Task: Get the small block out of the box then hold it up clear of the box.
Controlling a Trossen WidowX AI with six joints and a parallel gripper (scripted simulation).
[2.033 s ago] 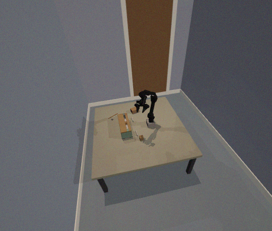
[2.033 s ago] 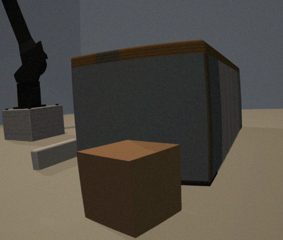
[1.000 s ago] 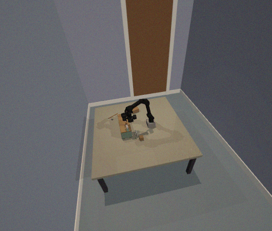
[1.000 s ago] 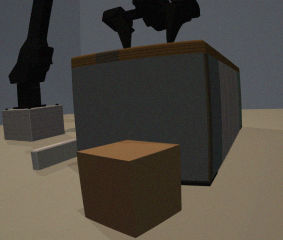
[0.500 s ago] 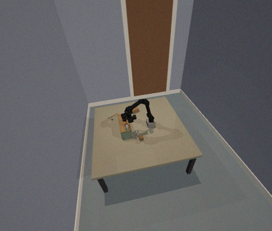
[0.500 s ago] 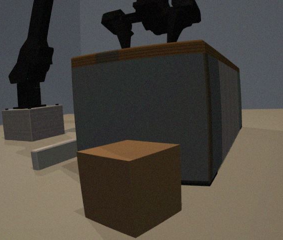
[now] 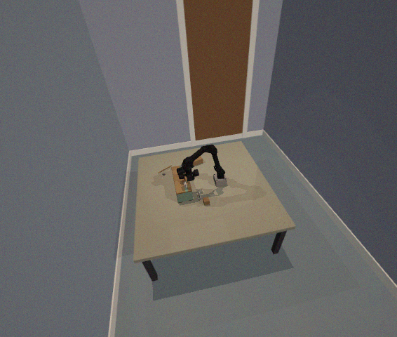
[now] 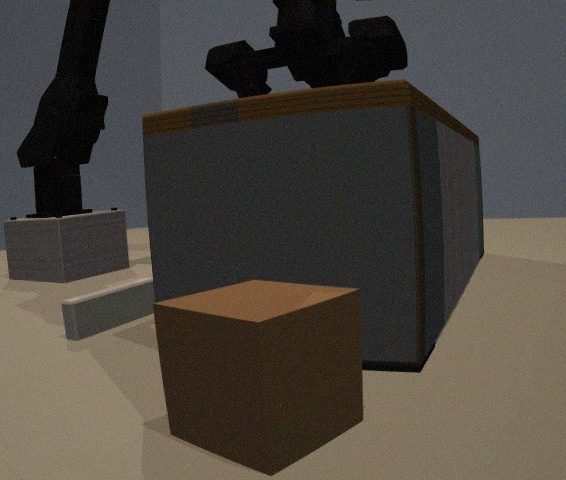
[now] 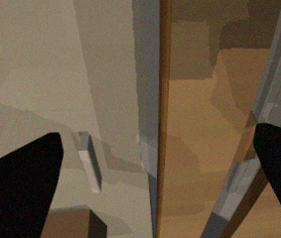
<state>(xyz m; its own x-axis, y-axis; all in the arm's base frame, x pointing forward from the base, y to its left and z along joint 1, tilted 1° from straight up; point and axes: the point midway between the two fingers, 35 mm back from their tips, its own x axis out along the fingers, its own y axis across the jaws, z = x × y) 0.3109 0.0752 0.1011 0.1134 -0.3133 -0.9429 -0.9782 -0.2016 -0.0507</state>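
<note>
The long box (image 7: 184,197) (image 8: 283,222) (image 9: 200,159) has a wooden top and grey-blue walls and lies on the table (image 7: 227,225). My gripper (image 7: 188,176) (image 8: 305,77) (image 9: 160,138) is open and empty. It hangs just above the box's top, straddling its long edge, with one finger over the table and the other over the box. I cannot make out the small block on the shelf inside the box in any view.
A brown cube (image 7: 206,201) (image 8: 262,372) (image 9: 70,232) stands on the table just off the box's near end. A grey bar lies beside it. The arm's grey base (image 7: 220,180) (image 8: 66,245) stands right of the box. A wooden block (image 7: 198,161) and a thin stick (image 7: 164,169) lie behind.
</note>
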